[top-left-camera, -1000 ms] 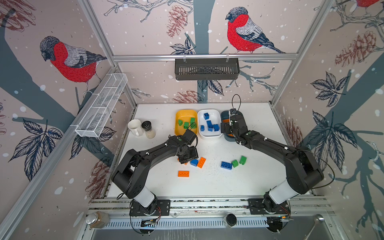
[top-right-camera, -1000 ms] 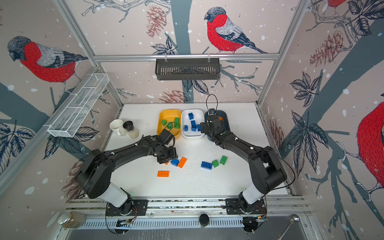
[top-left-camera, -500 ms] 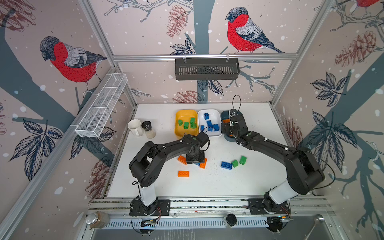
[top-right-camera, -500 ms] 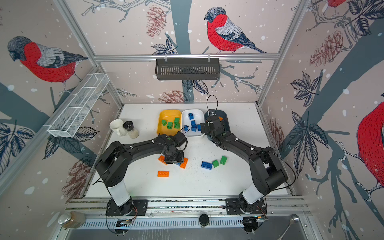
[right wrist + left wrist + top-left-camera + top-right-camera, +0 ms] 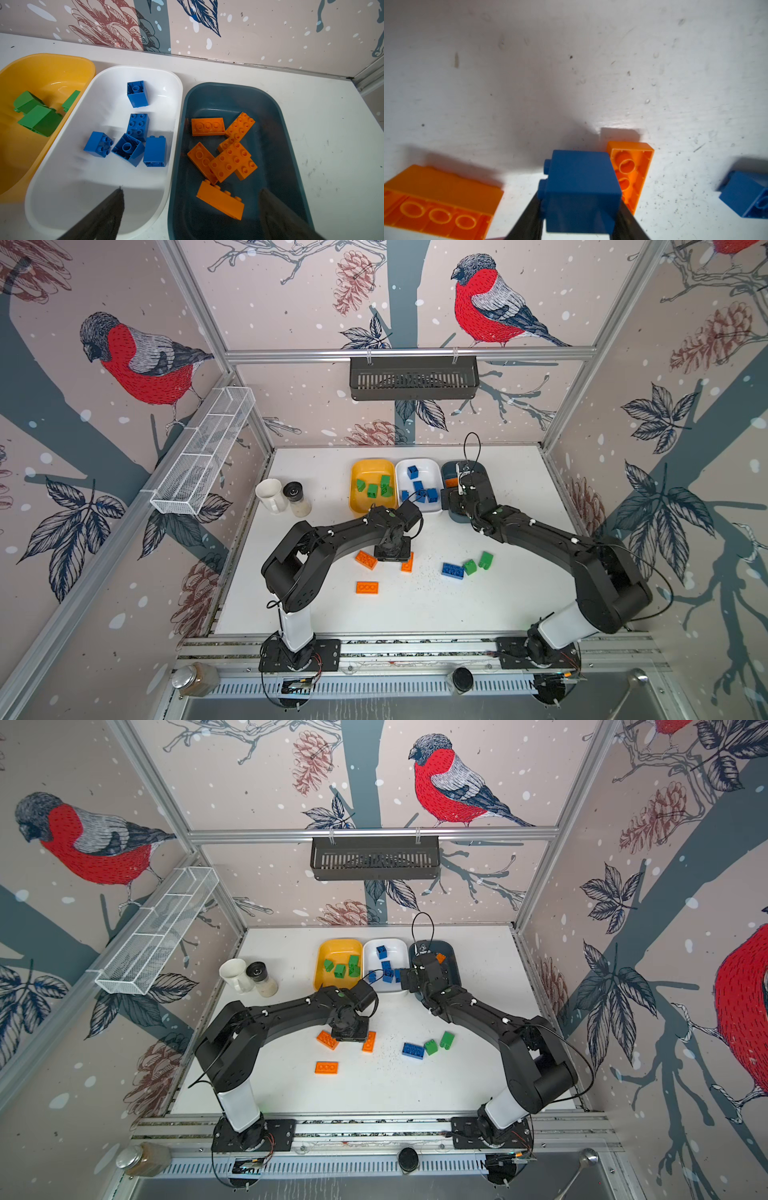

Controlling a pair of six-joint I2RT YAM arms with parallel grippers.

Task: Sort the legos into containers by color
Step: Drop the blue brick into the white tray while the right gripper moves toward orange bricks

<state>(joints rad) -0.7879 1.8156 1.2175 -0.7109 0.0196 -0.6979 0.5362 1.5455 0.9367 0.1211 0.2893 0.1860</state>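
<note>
L gripper [image 5: 579, 207]: jaws pinching a blue brick [image 5: 581, 182] side-on, studs facing sideways, one finger [image 5: 529, 218] on each flank. Only the left wrist cam shows this. In both top views the gripper body [image 5: 392, 553] covers that brick completely. Can't tell if the brick is off the table [image 5: 415, 614].

Upside-down orange brick [image 5: 631, 174] sits just beside the pinched one, on the far side from the studs. 2nd orange brick [image 5: 440, 199] is near the stud side, hollow side also showing. Top view shows them flanking the gripper [image 5: 407, 562] [image 5: 366, 559]. It adds a 3rd orange brick [image 5: 367, 587] nearer the front edge, which the wrist cam doesn't catch.

Loose on the table, R of centre: blue brick no. 2 [image 5: 452, 571] w/ two green bricks [image 5: 470, 566] close by. The wrist cam gets only that blue one at frame edge.

R gripper [image 5: 191, 191]: jaws spread wide, nothing between them, over the near ends of the white and teal tubs.

Tubs sit in a row at the back, touching or nearly:
- Yellow tub [image 5: 52, 60] has greens.
- White tub [image 5: 145, 70] has 5 blues.
- Teal tub [image 5: 276, 116] has a pile of oranges.

R wrist cam shows the teal contents clearly. In the top views the R arm hides most of that tub [image 5: 451, 952].
</note>
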